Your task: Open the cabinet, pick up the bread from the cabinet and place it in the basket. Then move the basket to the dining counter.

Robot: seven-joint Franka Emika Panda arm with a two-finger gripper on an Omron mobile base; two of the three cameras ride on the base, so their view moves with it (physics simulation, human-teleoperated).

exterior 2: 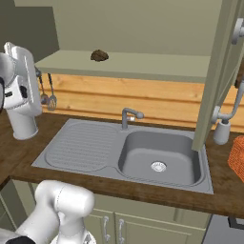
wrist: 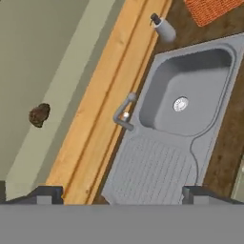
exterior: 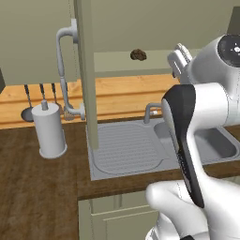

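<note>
The cabinet (exterior: 87, 70) stands open, its door swung out edge-on with the curved grey handle (exterior: 62, 70) on it. On the cabinet's bottom shelf (exterior 2: 143, 64) lies the small dark brown bread (exterior: 138, 55) (exterior 2: 99, 55) (wrist: 39, 115). My gripper (wrist: 121, 195) hangs high over the sink's drainboard, open, with nothing between its fingertips (wrist: 45, 194); the bread is off to one side of it and apart from it. A corner of the orange basket (exterior 2: 237, 157) (wrist: 209, 9) rests on the worktop beyond the sink. The dining counter is out of view.
A grey steel sink (exterior 2: 159, 157) with a faucet (exterior 2: 127, 116) is set in the dark wood worktop. A white canister (exterior: 49, 129) and hanging utensils (exterior: 28, 110) sit left of the open door. A soap dispenser (wrist: 163, 28) stands near the basket.
</note>
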